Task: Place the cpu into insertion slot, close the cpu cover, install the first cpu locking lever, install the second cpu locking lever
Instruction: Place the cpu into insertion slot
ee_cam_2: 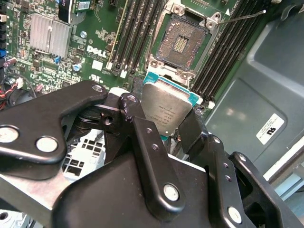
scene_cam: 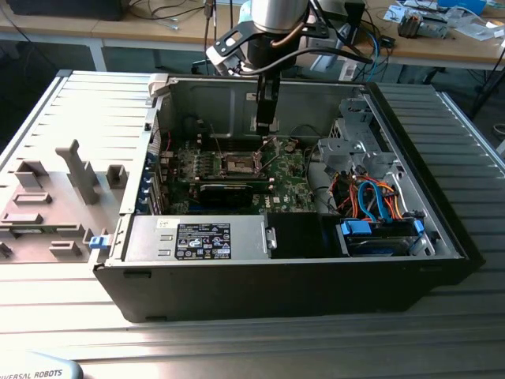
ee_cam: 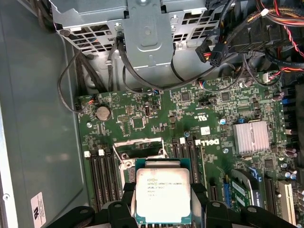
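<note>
Pincer (ee_cam_2: 164, 118) arms loom closest, reaching down into the open computer case (scene_cam: 237, 292), over its green motherboard (ee_cam: 190, 123), near the bare insertion slot (ee_cam_2: 183, 40), left uncovered for loading; pressed on opposite edges, they pinch the cpu (ee_cam: 163, 194), metal top facing the wrist, likely to seat contacts-down.

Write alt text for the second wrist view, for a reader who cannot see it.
A black gripper clamps a small silvery square cpu by two opposite edges, holding it in the air near the empty socket on a green circuit board. Memory slots flank the socket.
</note>
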### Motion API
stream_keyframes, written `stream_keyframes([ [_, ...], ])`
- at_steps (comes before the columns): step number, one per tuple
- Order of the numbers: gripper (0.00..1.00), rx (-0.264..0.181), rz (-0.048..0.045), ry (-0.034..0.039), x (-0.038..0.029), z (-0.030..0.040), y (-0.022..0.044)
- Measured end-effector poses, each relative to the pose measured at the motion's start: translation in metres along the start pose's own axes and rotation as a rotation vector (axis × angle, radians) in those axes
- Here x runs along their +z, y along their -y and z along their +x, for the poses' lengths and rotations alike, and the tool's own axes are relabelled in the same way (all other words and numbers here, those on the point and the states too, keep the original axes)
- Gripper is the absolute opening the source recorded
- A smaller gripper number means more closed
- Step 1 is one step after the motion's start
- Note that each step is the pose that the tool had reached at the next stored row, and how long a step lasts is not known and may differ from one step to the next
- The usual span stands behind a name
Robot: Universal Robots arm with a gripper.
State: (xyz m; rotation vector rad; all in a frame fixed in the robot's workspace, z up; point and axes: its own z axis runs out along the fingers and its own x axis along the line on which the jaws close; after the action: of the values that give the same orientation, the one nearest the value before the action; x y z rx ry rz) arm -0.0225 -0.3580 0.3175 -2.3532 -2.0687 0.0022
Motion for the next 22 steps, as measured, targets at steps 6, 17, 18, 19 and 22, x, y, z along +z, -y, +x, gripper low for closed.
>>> stream_keyframes([
  [6,0.54,0.0,0.0,-0.0001,0.0029,0.0,0.0],
  [17,0.54,0.0,0.0,0.0,0.0045,0.0,0.0],
  [18,0.54,0.0,0.0,0.0,0.0048,0.0,0.0],
  [19,0.54,0.0,0.0,0.0,0.0054,0.0,0.0],
  [22,0.54,0.0,0.0,-0.0001,0.0058,0.0,0.0],
])
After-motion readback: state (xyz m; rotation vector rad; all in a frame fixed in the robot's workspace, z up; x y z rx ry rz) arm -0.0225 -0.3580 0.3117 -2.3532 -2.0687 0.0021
